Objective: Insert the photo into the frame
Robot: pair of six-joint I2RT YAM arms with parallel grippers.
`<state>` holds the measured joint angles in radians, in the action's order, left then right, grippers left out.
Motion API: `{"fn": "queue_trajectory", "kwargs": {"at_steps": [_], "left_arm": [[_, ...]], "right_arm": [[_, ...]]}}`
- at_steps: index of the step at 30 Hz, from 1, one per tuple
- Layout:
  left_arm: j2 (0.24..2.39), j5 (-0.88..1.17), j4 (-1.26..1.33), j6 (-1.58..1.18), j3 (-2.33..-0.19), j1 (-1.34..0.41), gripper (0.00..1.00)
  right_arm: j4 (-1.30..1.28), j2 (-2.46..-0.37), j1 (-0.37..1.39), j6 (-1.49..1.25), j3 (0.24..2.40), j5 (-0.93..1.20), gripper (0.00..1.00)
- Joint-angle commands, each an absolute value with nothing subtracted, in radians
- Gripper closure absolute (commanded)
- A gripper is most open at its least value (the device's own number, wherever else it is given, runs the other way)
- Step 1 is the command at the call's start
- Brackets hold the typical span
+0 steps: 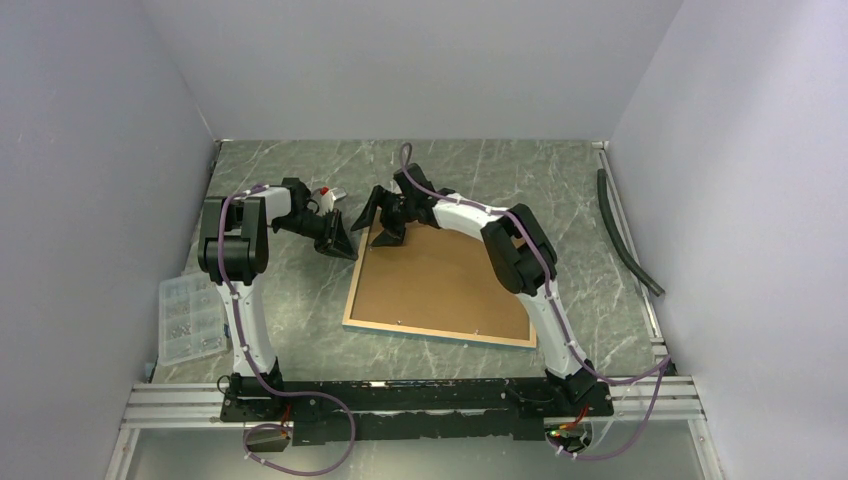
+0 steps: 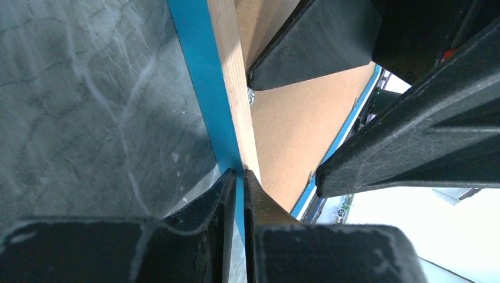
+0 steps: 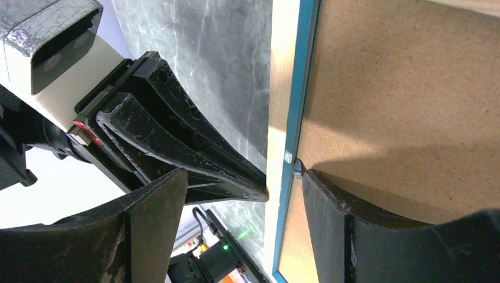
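Note:
The frame (image 1: 430,333) lies face down on the table, with a blue rim (image 2: 203,88) and a light wood edge (image 3: 282,71). The brown backing panel (image 1: 440,285) fills its back. The photo is hidden. My left gripper (image 1: 350,250) is shut, and its tips (image 2: 240,174) touch the outer side of the frame's left edge near the far corner. My right gripper (image 3: 244,177) is open and straddles that same edge. One finger (image 3: 330,206) rests on the backing panel (image 3: 401,88) beside a small metal tab (image 3: 295,168). The other finger (image 3: 159,206) hangs outside the frame.
A clear plastic parts box (image 1: 190,318) sits at the left table edge. A black hose (image 1: 625,235) and a metal rail lie along the right side. A small white camera housing with a red tag (image 1: 325,195) sits on the left gripper.

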<state>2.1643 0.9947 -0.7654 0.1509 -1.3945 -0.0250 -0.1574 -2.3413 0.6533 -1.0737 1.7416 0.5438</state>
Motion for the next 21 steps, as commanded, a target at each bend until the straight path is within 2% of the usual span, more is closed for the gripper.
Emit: {"fn": "queue_trajectory", "kwargs": {"at_steps": [1,10,21], "left_arm": [[2.171,0.979,-0.73,0.142,-1.404,-0.039,0.85],[2.178,0.974,-0.73,0.137,-1.412,-0.043,0.86],[2.153,0.967,-0.744,0.15,-1.401,-0.043,0.86]], "right_arm": [[-0.182,-2.403,0.693,-1.047,1.83,0.613,0.25],[-0.219,-2.447,0.707,-1.002,1.887,0.673,0.25],[-0.21,-2.345,0.597,-0.93,1.904,0.692,0.21]]}}
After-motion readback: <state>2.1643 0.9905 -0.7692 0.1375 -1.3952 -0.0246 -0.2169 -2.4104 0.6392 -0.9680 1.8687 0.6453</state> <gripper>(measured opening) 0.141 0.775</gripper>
